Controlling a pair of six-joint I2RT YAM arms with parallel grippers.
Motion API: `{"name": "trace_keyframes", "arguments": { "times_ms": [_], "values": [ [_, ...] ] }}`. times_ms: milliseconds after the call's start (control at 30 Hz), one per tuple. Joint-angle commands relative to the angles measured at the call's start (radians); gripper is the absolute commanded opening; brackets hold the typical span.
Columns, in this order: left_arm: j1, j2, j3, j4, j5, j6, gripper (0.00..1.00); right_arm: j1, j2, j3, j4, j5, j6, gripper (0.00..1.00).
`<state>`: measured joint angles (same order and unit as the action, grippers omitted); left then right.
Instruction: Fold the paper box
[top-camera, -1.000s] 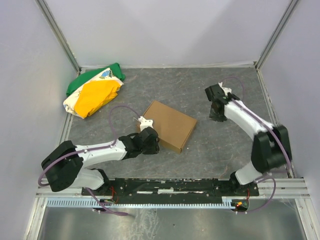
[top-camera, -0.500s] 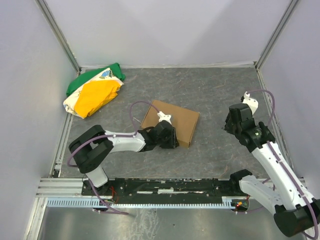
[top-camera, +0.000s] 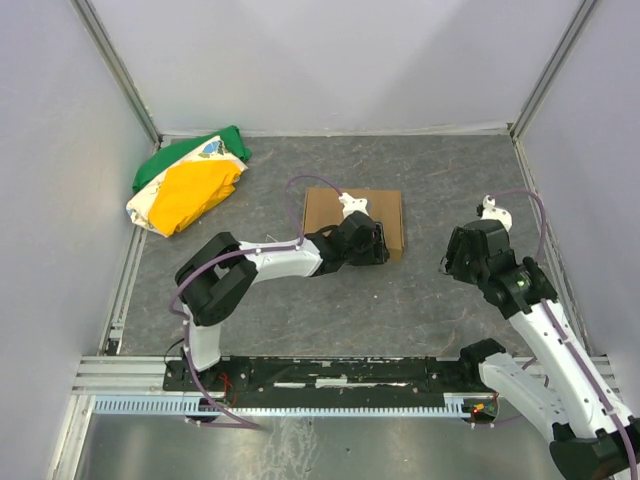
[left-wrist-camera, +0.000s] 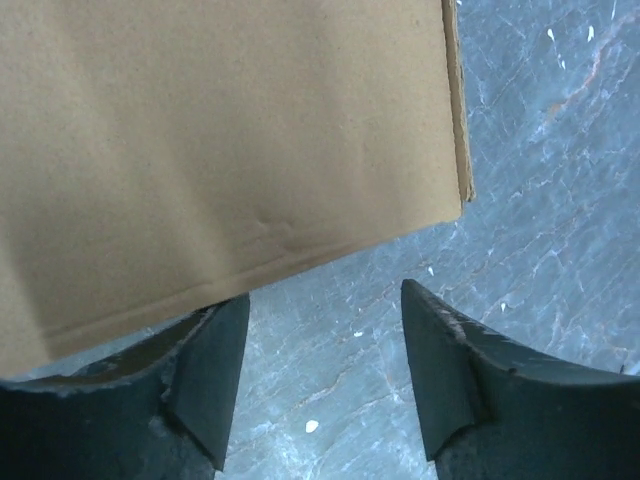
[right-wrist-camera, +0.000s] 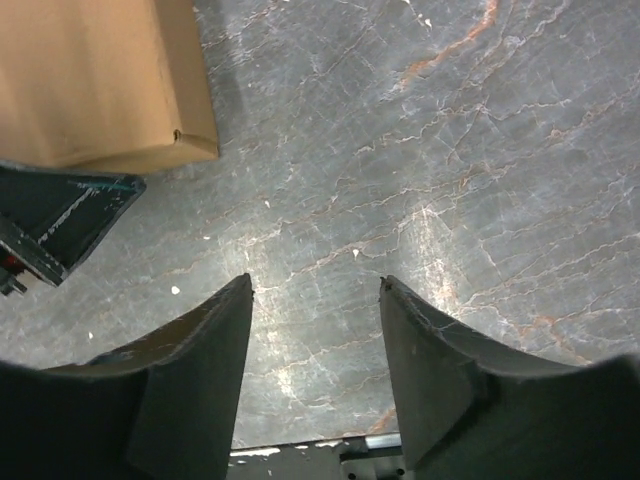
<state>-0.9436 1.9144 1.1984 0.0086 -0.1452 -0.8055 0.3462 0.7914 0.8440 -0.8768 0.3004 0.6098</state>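
The paper box (top-camera: 352, 208) is a compact closed brown cardboard box lying flat near the middle of the grey table. It also shows in the left wrist view (left-wrist-camera: 220, 150) and in the right wrist view (right-wrist-camera: 95, 80). My left gripper (top-camera: 382, 248) is open and empty at the box's near right edge, its left fingertip (left-wrist-camera: 215, 345) close under the box edge. My right gripper (top-camera: 452, 262) is open and empty over bare table to the right of the box, apart from it.
A green, yellow and white cloth bundle (top-camera: 190, 180) lies at the back left of the table. Grey walls with metal posts enclose the table (top-camera: 420, 300) on three sides. The left arm (right-wrist-camera: 50, 220) shows at the left of the right wrist view.
The box has been pushed back and right and turned square to the table. My left gripper moved with it. My right arm pulled back toward the near right.
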Motion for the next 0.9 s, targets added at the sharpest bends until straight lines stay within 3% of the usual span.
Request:
{"name": "trace_keyframes", "arguments": {
  "times_ms": [0,67,100,200,267,433,533,667,733,867],
  "values": [
    [-0.002,-0.122,-0.053,0.07,0.052,-0.009,0.8,0.002,-0.056,0.022,0.002,-0.103,-0.084,0.69],
    [-0.015,-0.265,-0.147,0.102,0.068,-0.007,0.97,0.002,-0.074,0.025,0.009,-0.182,-0.099,0.83],
    [-0.023,-0.338,-0.191,0.099,0.064,-0.001,0.99,0.002,-0.082,0.025,0.011,-0.217,-0.105,0.87],
    [-0.045,-0.606,-0.302,0.001,-0.008,0.041,0.99,0.001,-0.111,0.018,0.021,-0.31,-0.114,0.9],
    [-0.05,-0.81,-0.339,-0.149,-0.087,0.096,0.99,0.002,-0.136,0.011,0.022,-0.347,-0.118,0.91],
    [-0.049,-1.326,-0.319,-0.602,-0.429,0.199,0.99,0.002,-0.195,-0.008,0.029,-0.394,-0.134,0.92],
    [-0.049,-1.587,-0.308,-0.724,-0.547,0.251,0.99,0.002,-0.228,-0.018,0.041,-0.419,-0.143,0.94],
    [-0.05,-1.791,-0.329,-0.828,-0.637,0.221,0.99,0.002,-0.255,-0.016,0.047,-0.446,-0.159,0.92],
    [-0.05,-1.833,-0.361,-0.836,-0.655,0.183,0.99,0.002,-0.26,-0.016,0.06,-0.479,-0.178,0.89],
    [-0.05,-1.848,-0.429,-0.806,-0.642,0.193,0.99,0.002,-0.231,-0.001,0.051,-0.481,-0.189,0.93]
  ]
}}
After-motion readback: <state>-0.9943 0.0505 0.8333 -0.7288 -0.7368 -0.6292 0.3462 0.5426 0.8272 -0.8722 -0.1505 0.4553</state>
